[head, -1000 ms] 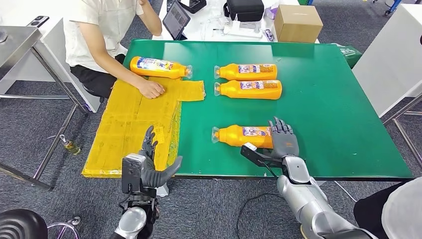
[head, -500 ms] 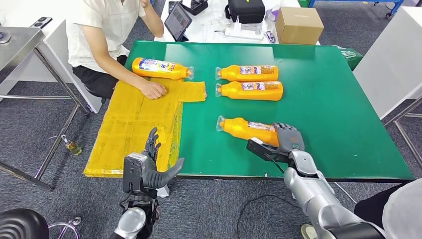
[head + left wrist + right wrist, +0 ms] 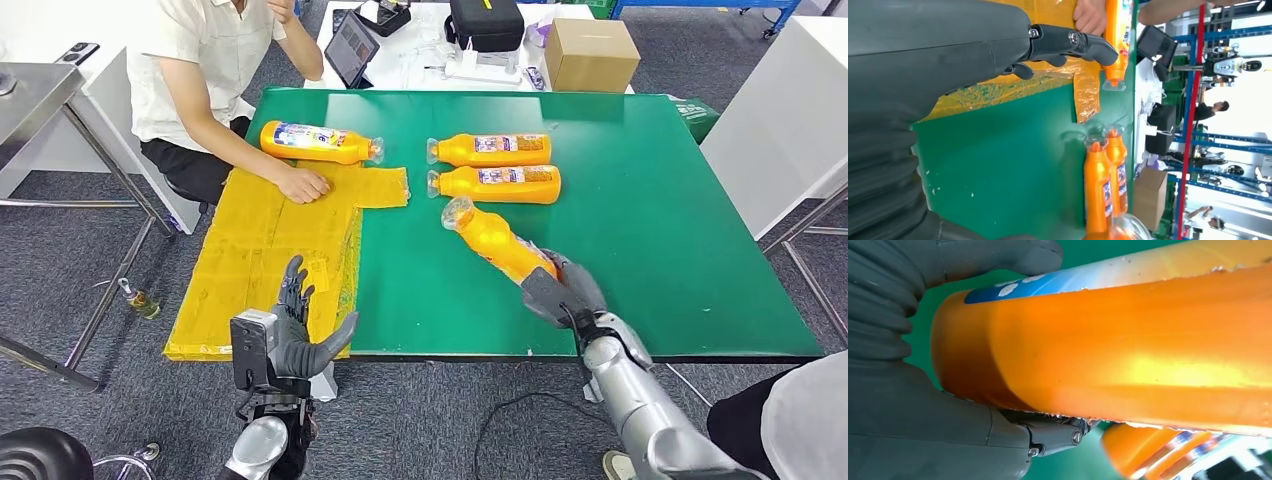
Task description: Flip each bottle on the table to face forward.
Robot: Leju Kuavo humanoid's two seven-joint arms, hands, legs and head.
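My right hand (image 3: 563,293) grips the base of an orange bottle (image 3: 493,240) and holds it lifted off the green table (image 3: 650,220), tilted with its clear cap toward the far left. Up close, that bottle (image 3: 1128,340) sits between my thumb and fingers. Two orange bottles (image 3: 492,150) (image 3: 497,183) lie side by side further back, labels up, caps to the left; they show again (image 3: 1097,186) (image 3: 1118,170) from the left wrist. A fourth bottle (image 3: 318,141) lies at the far left by a person's hand. My left hand (image 3: 290,340) hangs open above the table's near edge.
A person (image 3: 215,70) sits at the far left corner with a hand (image 3: 304,184) resting on the yellow sheet (image 3: 260,250). A cardboard box (image 3: 590,52), a black bag (image 3: 485,22) and a tablet (image 3: 352,47) stand on the white table behind.
My right hand closed on the near bottle and raised it from lying flat, swinging its cap end up and toward the far side. The left hand stayed put.
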